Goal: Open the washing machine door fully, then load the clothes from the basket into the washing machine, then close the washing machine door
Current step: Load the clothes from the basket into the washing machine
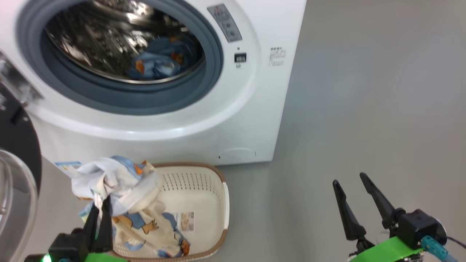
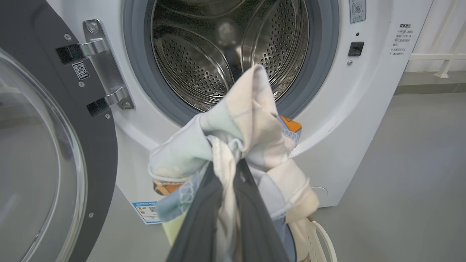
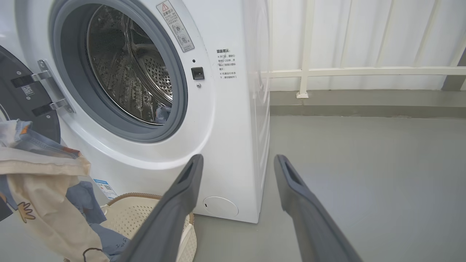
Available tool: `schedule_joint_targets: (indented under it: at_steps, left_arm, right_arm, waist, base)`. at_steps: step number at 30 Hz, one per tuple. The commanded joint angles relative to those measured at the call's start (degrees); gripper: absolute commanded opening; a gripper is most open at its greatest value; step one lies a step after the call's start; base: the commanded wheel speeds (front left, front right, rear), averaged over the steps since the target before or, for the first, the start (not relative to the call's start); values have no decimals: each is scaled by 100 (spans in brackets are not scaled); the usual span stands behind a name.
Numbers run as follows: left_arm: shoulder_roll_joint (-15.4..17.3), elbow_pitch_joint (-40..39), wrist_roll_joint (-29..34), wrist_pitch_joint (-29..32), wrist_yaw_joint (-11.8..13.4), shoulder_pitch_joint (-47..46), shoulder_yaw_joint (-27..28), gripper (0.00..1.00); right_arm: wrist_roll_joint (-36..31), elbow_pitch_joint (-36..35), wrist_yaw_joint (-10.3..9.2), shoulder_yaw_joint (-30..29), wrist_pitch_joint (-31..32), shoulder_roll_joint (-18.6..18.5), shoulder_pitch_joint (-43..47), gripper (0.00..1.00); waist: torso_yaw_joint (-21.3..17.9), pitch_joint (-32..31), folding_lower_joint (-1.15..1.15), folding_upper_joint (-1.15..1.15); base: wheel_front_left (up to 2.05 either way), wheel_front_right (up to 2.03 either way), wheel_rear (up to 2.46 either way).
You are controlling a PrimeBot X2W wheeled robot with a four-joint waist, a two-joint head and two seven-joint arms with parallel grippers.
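The washing machine (image 1: 251, 120) stands with its door (image 1: 16, 145) swung wide to the left. A blue printed garment (image 1: 156, 62) lies in the steel drum. My left gripper (image 1: 101, 202) is shut on a bundle of the clothes (image 1: 120, 182), cream and blue cloth, lifted above the left end of the basket (image 1: 204, 189); the bundle's tail still drapes into the basket. In the left wrist view the clothes (image 2: 251, 127) bunch over my fingertips (image 2: 204, 189), before the drum opening. My right gripper (image 1: 349, 178) hangs open over bare floor to the right, nothing between its fingers (image 3: 182, 196).
The door's glass bowl (image 2: 32, 163) and metal hinge (image 2: 103, 65) stand close on the left of the held bundle. Grey floor (image 1: 364, 91) stretches to the right of the machine. A white railing (image 3: 364, 71) and wall lie behind.
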Motion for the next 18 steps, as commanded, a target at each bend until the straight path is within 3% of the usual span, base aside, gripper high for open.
schedule_joint_targets:
  at_steps: [1,10,18]
  left_arm:
    - [145,-217,20,12,27,-15,188,0]
    - [267,-610,-60,256,81,492,199,0]
    - [321,-850,-98,361,124,647,192,0]
  right_arm:
    - [-56,-166,9,155,14,-5,40,100]
    - [-93,-285,9,180,155,72,398,100]
    - [-111,-422,9,184,230,121,503,100]
  waist:
    - [42,-337,0,0]
    - [-16,-841,0,0]
    - [-26,-920,0,0]
  base:
    - [0,0,0]
    - [0,0,0]
    - [0,0,0]
